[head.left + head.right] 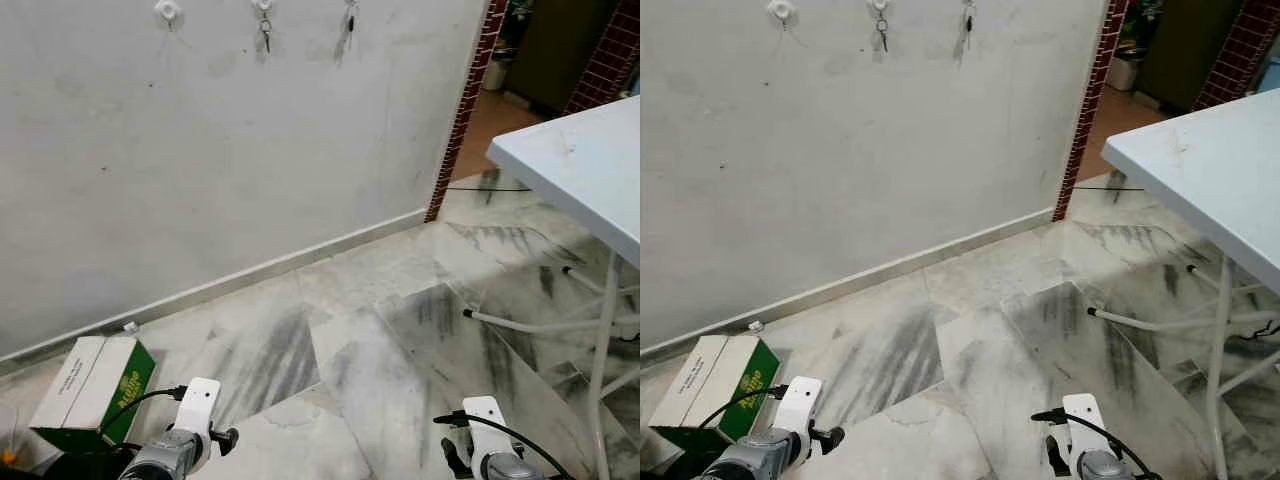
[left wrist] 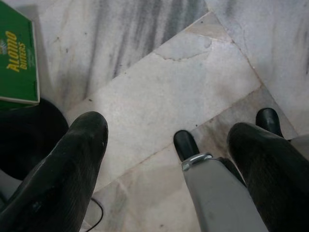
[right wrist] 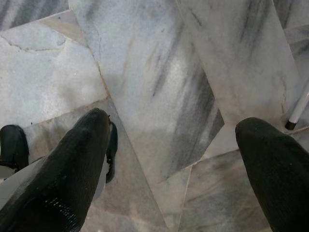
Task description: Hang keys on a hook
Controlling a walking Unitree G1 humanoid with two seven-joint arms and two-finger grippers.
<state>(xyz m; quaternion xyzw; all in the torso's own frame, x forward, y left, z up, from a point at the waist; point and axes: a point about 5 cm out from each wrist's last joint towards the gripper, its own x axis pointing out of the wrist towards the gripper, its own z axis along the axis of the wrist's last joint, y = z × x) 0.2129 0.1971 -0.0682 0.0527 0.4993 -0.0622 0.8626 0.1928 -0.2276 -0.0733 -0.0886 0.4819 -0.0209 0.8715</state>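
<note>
Nearest the head camera, both arms are being carried low with nothing held. Seen in its wrist view, the left gripper [image 2: 169,169] is being kept with its fingers spread wide apart over bare marble floor [image 1: 380,330]; the right gripper [image 3: 174,164] is likewise being held open and empty, pointed down at the tiles. Just beside the left arm, a green and white carton [image 1: 92,390] is lying on the floor against the foot of the wall.

High on the grey wall [image 1: 200,150], a row of white hooks is being shown at the top edge of the head views. The leftmost hook [image 1: 167,11] is looking bare, while keys [image 1: 265,35] are hanging from the middle hook [image 1: 262,5] and a second dark bunch [image 1: 349,20] is dangling from the one beside it. A white table [image 1: 580,160] is standing well apart on the robot's right, and no keys are being seen on the part of its top that is showing.

Since both grippers are empty and keys are already on the wall, the hanging step is being judged as done, or another bunch is being sought; which cannot be told. If a further bunch is wanted, it is first being required that keys be found and gripped, then raised to the bare hook well above the grippers.
</note>
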